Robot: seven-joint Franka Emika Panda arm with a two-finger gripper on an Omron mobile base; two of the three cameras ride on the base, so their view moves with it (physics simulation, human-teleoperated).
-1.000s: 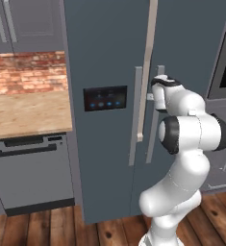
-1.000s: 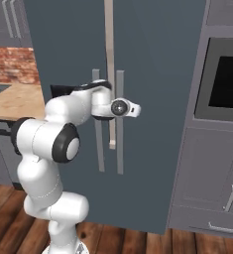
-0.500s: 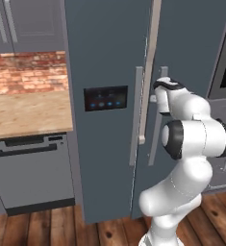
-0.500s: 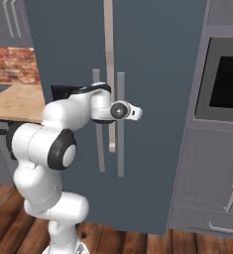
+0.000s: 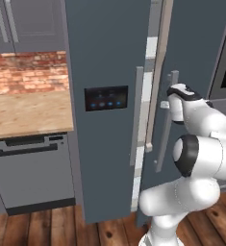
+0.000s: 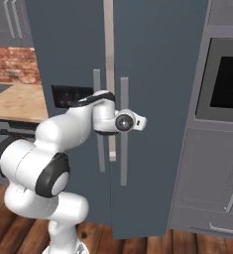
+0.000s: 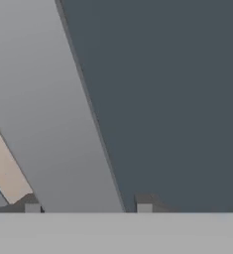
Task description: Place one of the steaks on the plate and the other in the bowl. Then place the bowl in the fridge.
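Note:
The slate blue-grey fridge (image 5: pixel 109 57) (image 6: pixel 157 74) fills the middle of both base views. Its right door stands a little ajar, and a pale strip of the inside (image 5: pixel 145 96) shows at the seam. My gripper (image 5: pixel 168 103) (image 7: pixel 88 208) straddles the right door's silver handle (image 5: pixel 165 125) (image 7: pixel 63 124). In the hand view the handle runs between the two fingertips, with a thin gap on the right side, so the gripper is open and just off it. The steaks, the plate and the bowl are out of view.
A wooden counter (image 5: pixel 28 113) with a brick wall behind it lies left of the fridge, above a grey dishwasher (image 5: pixel 32 168). A wall oven (image 6: pixel 227 82) and grey drawers (image 6: pixel 222 183) stand close on the right. The left door carries a black light panel (image 5: pixel 106 98).
The right fridge door has swung out from shut to a little ajar, and my hand has drawn back with the handle. The fingers have spread slightly.

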